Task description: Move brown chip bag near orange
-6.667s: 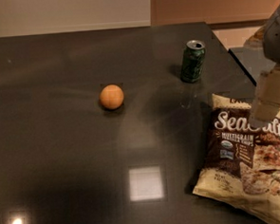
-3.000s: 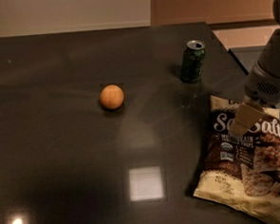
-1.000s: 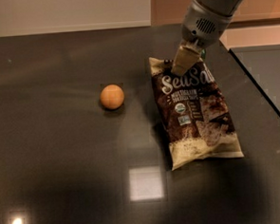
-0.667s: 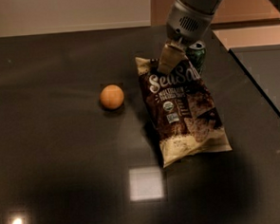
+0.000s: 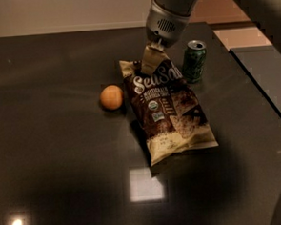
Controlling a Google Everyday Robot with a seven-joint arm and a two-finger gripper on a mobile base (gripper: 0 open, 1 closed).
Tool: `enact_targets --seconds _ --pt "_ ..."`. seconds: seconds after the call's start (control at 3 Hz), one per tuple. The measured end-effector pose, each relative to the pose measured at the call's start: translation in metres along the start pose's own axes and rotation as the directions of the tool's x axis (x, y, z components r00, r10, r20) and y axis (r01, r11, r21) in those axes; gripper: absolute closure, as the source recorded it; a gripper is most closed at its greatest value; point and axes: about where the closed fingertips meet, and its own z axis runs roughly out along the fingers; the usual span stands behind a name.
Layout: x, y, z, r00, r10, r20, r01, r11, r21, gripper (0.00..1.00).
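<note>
The brown chip bag [image 5: 168, 109] hangs from my gripper over the dark table, its "Sea Salt" lettering facing up, its top end pointing away from me. The orange [image 5: 111, 97] sits just left of the bag's upper part, a small gap between them. My gripper [image 5: 150, 61] comes down from the top of the view and is shut on the bag's top edge, its cream fingers pinching the rim.
A small green can [image 5: 194, 60] stands upright just right of the bag's top end, close to my gripper. The dark table [image 5: 57, 162] has its right edge [image 5: 253, 86] beyond the can. Bright light reflections show on the table in front.
My gripper has carried the brown chip bag leftward across the table, from the right side to right beside the orange. The orange and the can have not moved.
</note>
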Motion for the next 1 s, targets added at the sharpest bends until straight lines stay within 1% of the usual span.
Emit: enact_targets --seconds 0.33,0.67,1.0 --pt "-0.009 -0.010 0.008 1.000 -0.006 -0.007 0.006 1.0000 0.004 0.61" --pt "-0.009 -0.024 0.013 1.000 0.008 -0.022 -0.008 0.9999 0.015 0.38" --pt "-0.001 -0.038 0.017 0.999 0.031 -0.034 -0.030 0.9992 0.026 0.14"
